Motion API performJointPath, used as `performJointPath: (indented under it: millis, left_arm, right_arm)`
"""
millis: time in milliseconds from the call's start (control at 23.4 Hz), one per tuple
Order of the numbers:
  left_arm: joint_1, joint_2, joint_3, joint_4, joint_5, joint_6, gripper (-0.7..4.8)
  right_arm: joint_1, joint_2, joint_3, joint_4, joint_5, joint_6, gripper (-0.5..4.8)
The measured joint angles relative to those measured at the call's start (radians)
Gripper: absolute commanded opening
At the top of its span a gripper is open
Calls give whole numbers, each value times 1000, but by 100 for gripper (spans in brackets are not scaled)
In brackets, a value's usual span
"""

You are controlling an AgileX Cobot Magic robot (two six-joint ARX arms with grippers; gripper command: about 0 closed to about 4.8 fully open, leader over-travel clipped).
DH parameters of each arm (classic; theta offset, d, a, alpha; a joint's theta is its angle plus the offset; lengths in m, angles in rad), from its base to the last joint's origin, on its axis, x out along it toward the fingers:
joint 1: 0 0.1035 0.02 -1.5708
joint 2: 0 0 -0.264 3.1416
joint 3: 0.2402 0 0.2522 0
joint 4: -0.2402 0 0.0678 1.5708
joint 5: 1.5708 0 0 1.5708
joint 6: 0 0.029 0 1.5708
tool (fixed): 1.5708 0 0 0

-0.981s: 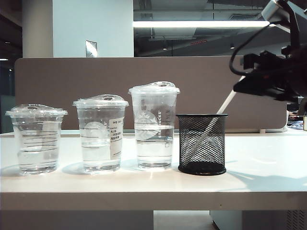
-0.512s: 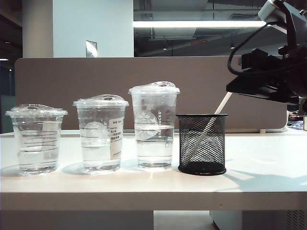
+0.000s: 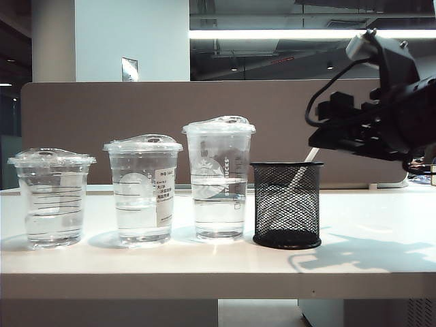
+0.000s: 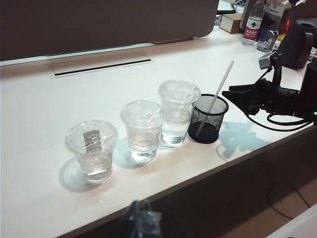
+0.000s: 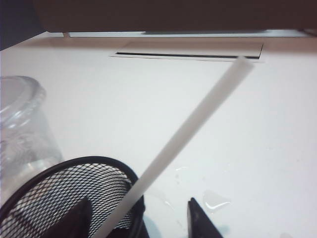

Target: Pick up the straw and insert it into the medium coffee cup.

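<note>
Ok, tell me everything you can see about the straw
The straw is a thin, straight, plain white tube, plastic or paper by its look. It stands tilted in the black mesh holder right of the three cups, leaning on its rim, upper end clear above. The right gripper has its open fingers on either side of it, not gripping.

The white table carries three clear lidded cups in a row with a black mesh holder. The tall cup stands just beside the holder, then the medium coffee cup, then the short cup farthest from it.
</note>
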Motion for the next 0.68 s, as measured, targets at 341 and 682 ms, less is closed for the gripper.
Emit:
performJointPath:
  millis: [341,682]
  left_arm:
    - [0,0,0,0,0,0,-1]
    - [0,0,0,0,0,0,-1]
  right_arm:
    - [-29,75,61,39,-3,41,257]
    - [-28,134,139,43,-27,45,236]
